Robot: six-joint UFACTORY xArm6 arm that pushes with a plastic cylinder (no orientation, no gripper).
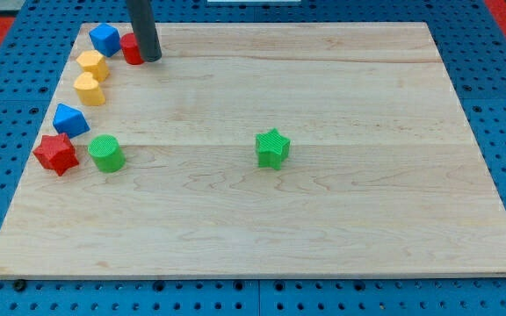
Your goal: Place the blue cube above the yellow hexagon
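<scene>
My tip [150,59], the bare end of a straight dark rod with no jaws to spread or pinch, sits on the pale wooden board [341,211] at the view's top left, touching the red cylinder block [130,49] on its 3 o'clock side. Blue cube [104,39] is just beside that cylinder at its 9 o'clock; yellow hexagon block [92,64] is at the cube's 7 o'clock, second yellow block [89,89] right below it. Further out at my tip's 7 o'clock: blue wedge-like block [70,119], red star [56,154], green cylinder [106,153]; green star [272,147] sits alone at 4 o'clock, well apart.
</scene>
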